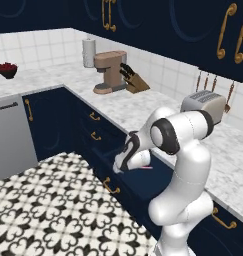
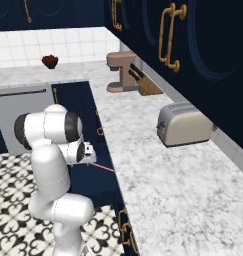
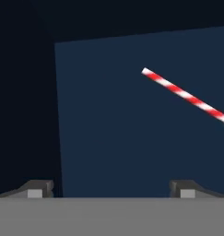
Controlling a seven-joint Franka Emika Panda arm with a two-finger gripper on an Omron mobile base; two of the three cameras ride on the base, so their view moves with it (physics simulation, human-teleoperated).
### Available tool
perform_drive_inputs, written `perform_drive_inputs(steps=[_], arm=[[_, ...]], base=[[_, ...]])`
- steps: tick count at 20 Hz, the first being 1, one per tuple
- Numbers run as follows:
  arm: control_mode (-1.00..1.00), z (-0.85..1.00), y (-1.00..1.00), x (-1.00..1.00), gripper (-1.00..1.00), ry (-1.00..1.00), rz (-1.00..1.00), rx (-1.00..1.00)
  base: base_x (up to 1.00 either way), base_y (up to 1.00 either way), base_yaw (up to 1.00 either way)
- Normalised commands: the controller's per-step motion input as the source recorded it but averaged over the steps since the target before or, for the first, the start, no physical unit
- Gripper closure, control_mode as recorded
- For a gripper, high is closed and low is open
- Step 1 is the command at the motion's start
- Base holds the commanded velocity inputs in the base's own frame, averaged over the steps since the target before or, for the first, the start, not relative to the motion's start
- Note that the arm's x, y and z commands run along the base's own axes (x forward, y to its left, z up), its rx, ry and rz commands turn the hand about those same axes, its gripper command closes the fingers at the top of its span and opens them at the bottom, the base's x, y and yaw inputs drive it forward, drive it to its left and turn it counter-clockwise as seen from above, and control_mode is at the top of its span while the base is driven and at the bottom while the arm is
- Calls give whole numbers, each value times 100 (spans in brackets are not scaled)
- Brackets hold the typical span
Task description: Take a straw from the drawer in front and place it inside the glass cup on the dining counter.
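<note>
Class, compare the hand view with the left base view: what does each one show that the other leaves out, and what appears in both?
Hand view alone: the red-and-white stripes of the thin straw and the open end effector with its finger tips well apart, nothing between them.

Left base view alone: the marble worktop with its brown coffee machine, wooden knife block and silver toaster, and the patterned floor tiles.

Shared: the straw lying inside the open navy-blue drawer.
</note>
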Motion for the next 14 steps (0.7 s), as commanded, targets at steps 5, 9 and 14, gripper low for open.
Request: perform_drive_inputs(steps=[5, 9, 14], arm=[[-100, -4, 85, -65, -100, 15, 4, 2], [-100, -1, 99, -80, -100, 8, 6, 0], [-100, 5, 68, -39, -100, 0, 6, 0]], base=[[0, 0, 0], [0, 0, 0], [0, 0, 0]])
